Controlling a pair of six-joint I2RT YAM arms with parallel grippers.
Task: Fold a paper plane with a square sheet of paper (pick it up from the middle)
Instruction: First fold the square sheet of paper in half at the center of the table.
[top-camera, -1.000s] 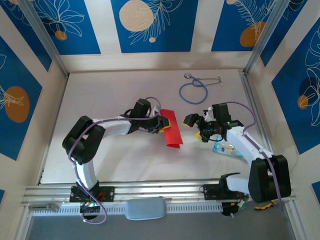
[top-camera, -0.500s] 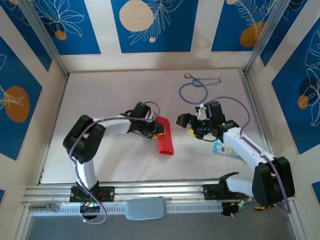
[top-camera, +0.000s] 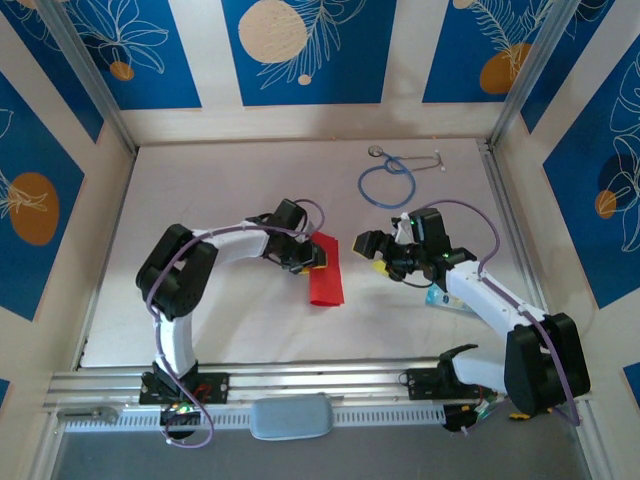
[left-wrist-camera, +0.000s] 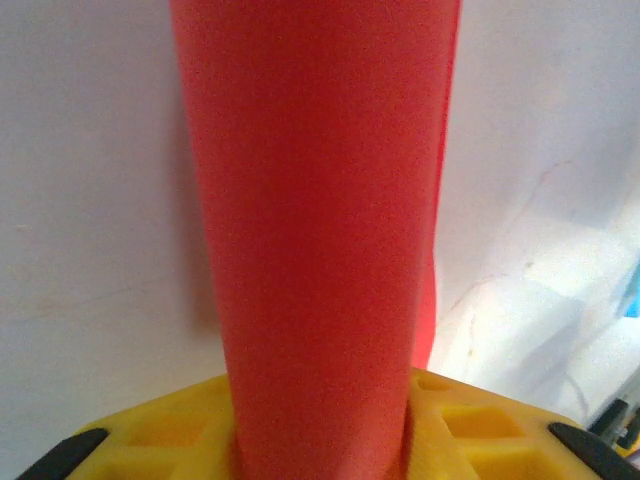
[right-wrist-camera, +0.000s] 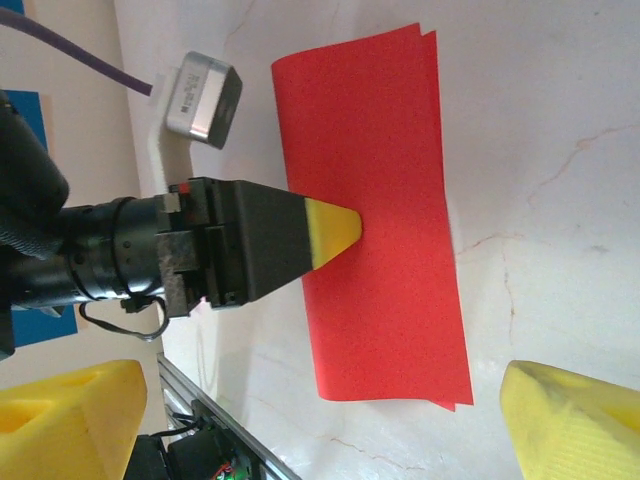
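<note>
Shifted toward 8 o'clock since a second ago, folded red sheet of paper (top-camera: 326, 281) lay mid-table (top-camera: 210, 190), left gripper (top-camera: 316, 257) on its 9 o'clock edge. Right gripper (top-camera: 372, 254) gaped at 3 o'clock, apart. Blue stethoscope (top-camera: 387, 184) at 1 o'clock; packet (top-camera: 441, 296) under right arm.

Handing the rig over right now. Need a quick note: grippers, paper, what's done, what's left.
Left gripper: on the square sheet of paper at its folded edge.
Right gripper: open, beside the sheet, not touching it.
Sheet: doubled over into a narrow two-layer strip, mid-table.
Done: first half fold.
Left: nose and wing folds; no dart shape yet.
</note>
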